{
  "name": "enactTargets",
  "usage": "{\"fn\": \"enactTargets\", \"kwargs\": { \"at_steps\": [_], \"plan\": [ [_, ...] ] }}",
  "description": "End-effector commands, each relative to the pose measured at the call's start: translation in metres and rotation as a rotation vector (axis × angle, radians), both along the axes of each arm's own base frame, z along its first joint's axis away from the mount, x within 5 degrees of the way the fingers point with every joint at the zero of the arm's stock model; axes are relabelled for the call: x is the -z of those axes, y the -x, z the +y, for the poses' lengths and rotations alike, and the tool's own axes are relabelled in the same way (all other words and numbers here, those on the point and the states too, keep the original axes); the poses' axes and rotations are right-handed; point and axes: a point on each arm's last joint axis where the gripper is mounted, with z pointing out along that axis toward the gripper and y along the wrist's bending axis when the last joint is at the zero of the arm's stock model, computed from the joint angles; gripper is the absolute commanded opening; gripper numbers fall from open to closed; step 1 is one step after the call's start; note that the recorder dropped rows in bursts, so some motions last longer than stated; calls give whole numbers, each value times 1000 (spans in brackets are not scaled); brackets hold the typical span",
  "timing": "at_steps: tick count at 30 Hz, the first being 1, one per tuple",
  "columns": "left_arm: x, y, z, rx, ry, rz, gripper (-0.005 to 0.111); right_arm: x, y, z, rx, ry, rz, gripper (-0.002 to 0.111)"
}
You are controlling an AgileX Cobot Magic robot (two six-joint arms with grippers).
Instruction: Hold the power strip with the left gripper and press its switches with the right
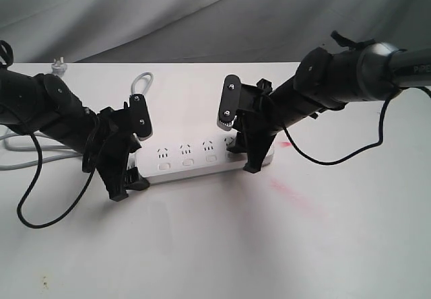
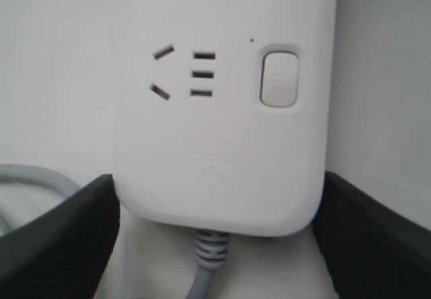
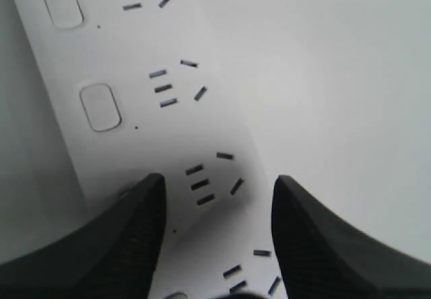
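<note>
The white power strip (image 1: 202,159) lies across the middle of the table, its grey cord (image 1: 141,80) looping back to a plug (image 1: 59,65). My left gripper (image 1: 131,152) straddles the cord end, and in the left wrist view the left gripper (image 2: 217,178) has both fingers (image 2: 60,238) against the sides of the power strip (image 2: 222,130), next to one switch (image 2: 279,78). Over the far end my right gripper (image 1: 240,144) stands open. In the right wrist view one fingertip (image 3: 145,198) of the right gripper (image 3: 219,179) rests on the switch row, past two visible switches (image 3: 100,107).
A red smear (image 1: 293,194) marks the white table to the right of the strip. Loose black cables (image 1: 337,157) hang from the left arm (image 1: 40,211) and the right arm. Grey cloth (image 1: 202,9) covers the back.
</note>
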Motion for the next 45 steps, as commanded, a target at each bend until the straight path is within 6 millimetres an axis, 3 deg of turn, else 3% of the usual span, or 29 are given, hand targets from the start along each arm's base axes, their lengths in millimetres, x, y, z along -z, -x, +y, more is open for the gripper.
{"fn": "enactTargets", "kwargs": {
  "at_steps": [1, 25, 34, 45],
  "plan": [
    [0, -2, 2, 5, -14, -17, 65, 27, 11, 4, -61, 44, 95, 47],
    [0, -2, 2, 4, -14, -17, 65, 50, 21, -14, -21, 81, 147, 47],
    [0, -2, 2, 2, -13, -16, 65, -21, 16, -13, 20, -12, -17, 47],
    [0, -2, 2, 5, -14, -17, 65, -25, 2, -42, 103, -15, -35, 47]
  ]
}}
